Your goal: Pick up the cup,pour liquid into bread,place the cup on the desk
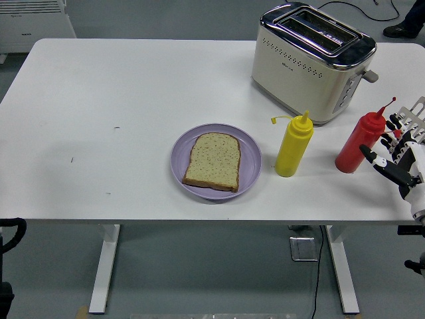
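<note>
Bright, even overhead light fills the scene. The glossy white table top shows no harsh glare; shadows beneath objects are soft and short. Faint highlights streak the chrome-topped cream toaster. Focus is sharp throughout, with slight wide-angle bowing at the edges.

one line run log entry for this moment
stage: reaching | right hand: open, beside red bottle, not gripping | bread: on purple plate | yellow bottle: upright, untouched

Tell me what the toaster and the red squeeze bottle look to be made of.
Toaster: cream body, probably painted metal or plastic, with a polished chrome-like top that mirrors the room. Red squeeze bottle: seemingly soft plastic, smooth with a dull sheen, ending in a thin nozzle with a tethered cap.
</note>
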